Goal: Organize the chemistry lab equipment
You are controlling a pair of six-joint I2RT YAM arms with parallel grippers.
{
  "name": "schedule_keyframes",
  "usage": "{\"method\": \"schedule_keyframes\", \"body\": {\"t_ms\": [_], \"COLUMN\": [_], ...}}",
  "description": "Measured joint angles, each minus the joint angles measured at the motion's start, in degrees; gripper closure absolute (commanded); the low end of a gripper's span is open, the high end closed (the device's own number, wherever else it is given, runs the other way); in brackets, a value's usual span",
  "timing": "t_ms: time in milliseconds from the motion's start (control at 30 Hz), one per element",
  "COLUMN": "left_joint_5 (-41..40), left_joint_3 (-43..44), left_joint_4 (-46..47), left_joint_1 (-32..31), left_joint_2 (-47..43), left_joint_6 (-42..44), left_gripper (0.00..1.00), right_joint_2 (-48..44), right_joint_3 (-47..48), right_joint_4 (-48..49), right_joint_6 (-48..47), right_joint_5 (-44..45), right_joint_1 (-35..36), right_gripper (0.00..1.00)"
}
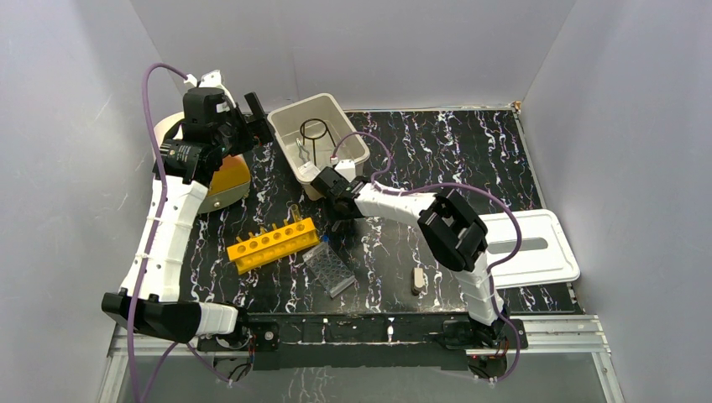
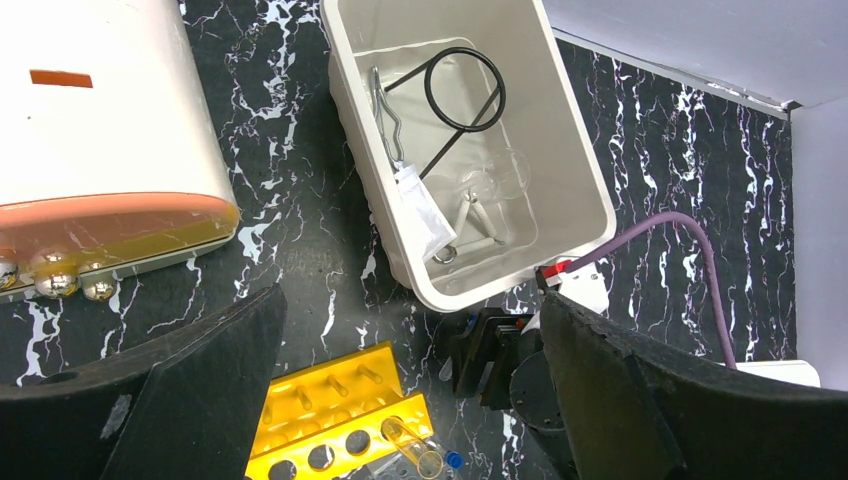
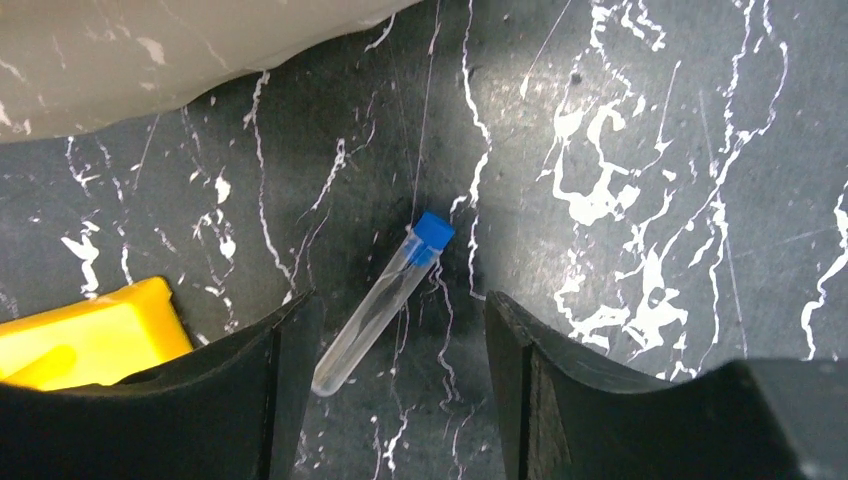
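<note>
Nearest your arms' bases, a small pale piece point(image 1: 417, 281) lay alone on the table point(image 1: 504, 168), with a clear welled tray point(image 1: 329, 269) and the yellow rack point(image 1: 273, 243) out at its 9 o'clock. Just beyond the tray, your right fingers point(image 3: 250, 400) hovered spread, straddling the blue-capped tube point(image 3: 385, 295). The tube lay flat on the table, touching neither finger, with its cap toward 1 o'clock and its clear end toward 7 in the wrist view.

The step in hand looked to be picking that tube up. To do it well, you needed to turn the wrist so the fingers closed square across the barrel. You then had to come down until the tips nearly met the table and pinch mid-barrel rather than the cap. A skewed close would likely have rolled it toward the rack.

Farther off, at 11 o'clock, the beige tub point(image 2: 575, 190) held the black ring-stand point(image 2: 465, 90), forceps point(image 2: 385, 120) and small clear bag point(image 2: 420, 210). Your left fingers point(image 2: 200, 390) hung at the tub's 9 o'clock, spread wide and empty.
</note>
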Motion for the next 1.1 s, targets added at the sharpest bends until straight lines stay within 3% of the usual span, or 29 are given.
{"method": "schedule_keyframes", "body": {"t_ms": [833,967,1100], "left_joint_5": [0.02,0.02,0.04], "left_joint_3": [0.00,0.00,-0.09], "left_joint_4": [0.00,0.00,-0.02], "left_joint_1": [0.00,0.00,0.00], "left_joint_2": [0.00,0.00,0.00], "left_joint_6": [0.00,0.00,-0.04], "left_gripper": [0.02,0.02,0.02], "right_joint_2": [-3.89,-3.89,-3.91], "right_joint_3": [-11.54,-11.69,-11.76], "right_joint_4": [13.46,13.62,13.38], "right_joint_6": [-5.25,-5.75,-5.79], "right_joint_5": [1.73,2.01,2.40], "right_joint_1": [1.64,2.08,2.08], "right_gripper": [0.23,0.27,0.39]}}
